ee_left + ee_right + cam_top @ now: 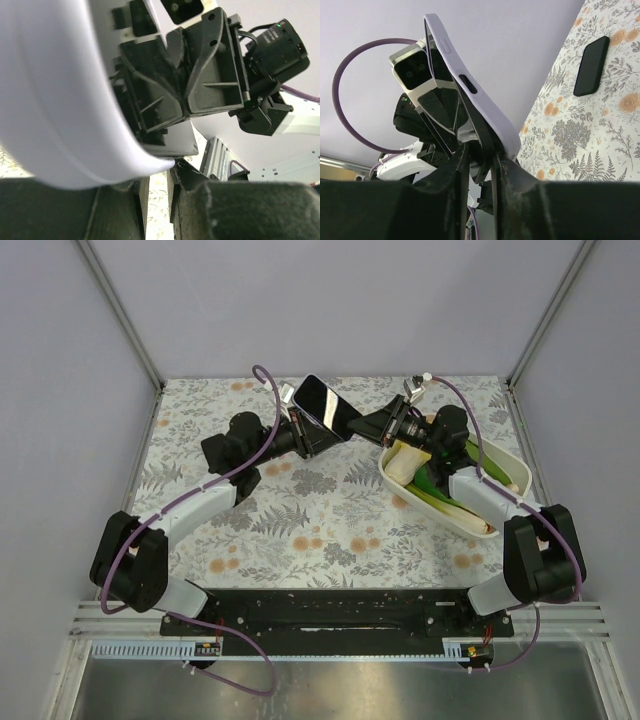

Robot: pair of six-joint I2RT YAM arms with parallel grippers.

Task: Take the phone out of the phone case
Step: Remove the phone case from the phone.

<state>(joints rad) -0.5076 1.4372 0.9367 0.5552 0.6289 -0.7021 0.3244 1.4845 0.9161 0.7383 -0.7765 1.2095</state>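
Observation:
The phone (325,405), dark screen up, sits in a lavender case and is held in the air between both grippers at the back middle of the table. My right gripper (362,425) is shut on its right end; in the right wrist view the black phone edge (487,145) runs between my jaws (480,160), with the case (485,102) against the right finger. My left gripper (308,433) is at the same end. In the left wrist view the case (55,100) fills the upper left, its corner at my nearly closed fingertips (157,185).
A white tray (505,462) with leeks and a pale vegetable (440,495) stands at the right under the right arm. A second flat black slab (591,65) lies on the floral tablecloth (300,530). Frame posts and grey walls enclose the back.

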